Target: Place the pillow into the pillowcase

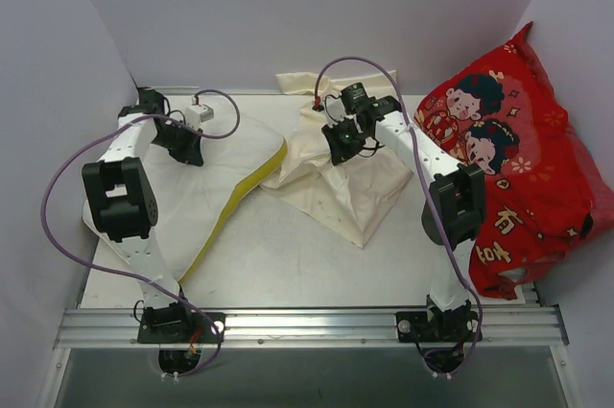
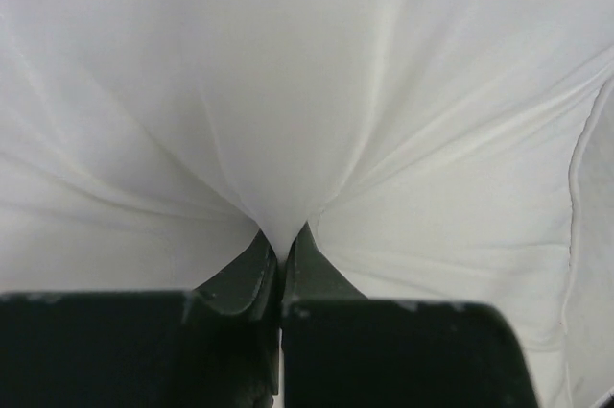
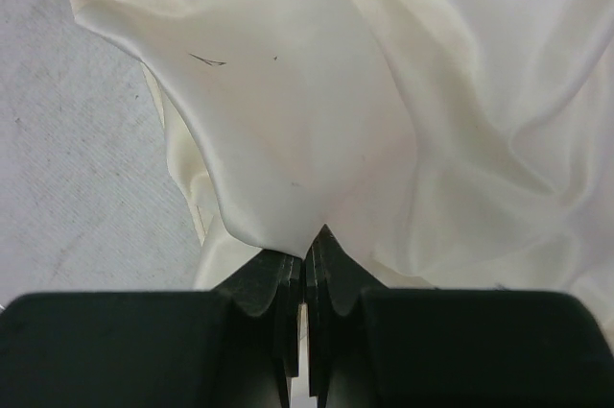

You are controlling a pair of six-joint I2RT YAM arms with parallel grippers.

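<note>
Top external view: left tool (image 1: 182,139) and right tool (image 1: 343,139) each clamped on cloth; insertion judged not begun.
From the bases outward: the pillow (image 1: 240,154) lies flat on the surface (image 1: 288,264) at 10 o'clock, its yellow seam facing the pillowcase (image 1: 360,187) at 1 o'clock, edges meeting. Left tool pinches a tuck of pillow fabric, right tool a pillowcase fold, probably to raise an opening toward the pillow. Red cushion (image 1: 518,168) leans at 3 o'clock, uninvolved.

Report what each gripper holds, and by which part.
Left gripper: the pillow, by a pinched fold of its white cover. Right gripper: the pillowcase, by a pinched fold of cloth near its edge.
</note>
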